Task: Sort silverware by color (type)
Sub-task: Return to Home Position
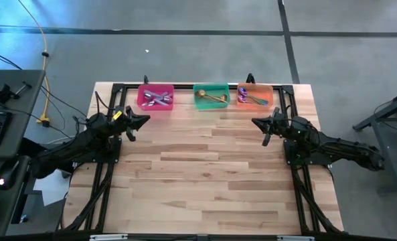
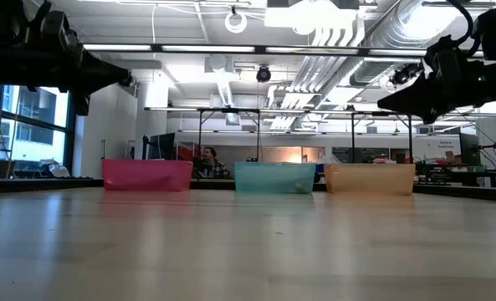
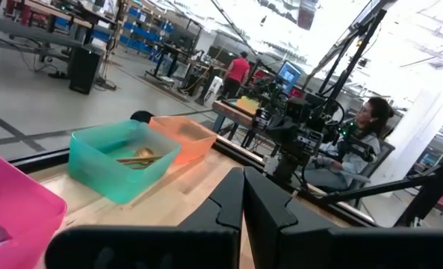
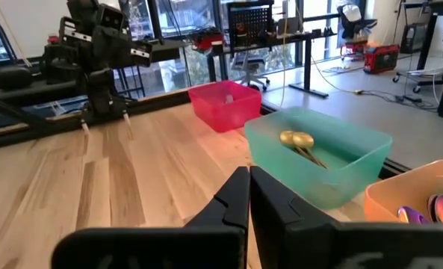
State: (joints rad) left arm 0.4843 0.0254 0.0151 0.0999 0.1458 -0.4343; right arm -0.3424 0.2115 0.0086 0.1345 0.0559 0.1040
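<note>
Along table far edge: three bins holding spoons | person seated beyond

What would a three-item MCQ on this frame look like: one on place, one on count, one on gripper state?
1. Where do the gold spoons lie?
A. loose on the wood
B. in the green bin
C. on the floor

2. How many bins are there?
A. two
B. three
C. five

3. The grippers are:
A. both shut, empty
B. both wide open
C. each holding a spoon

Key:
1 B, gold shows inside the green walls.
2 B, a pink bin, the green bin and an orange bin stand in a row.
3 A, the left gripper and right gripper have their fingers together with nothing between.
</note>
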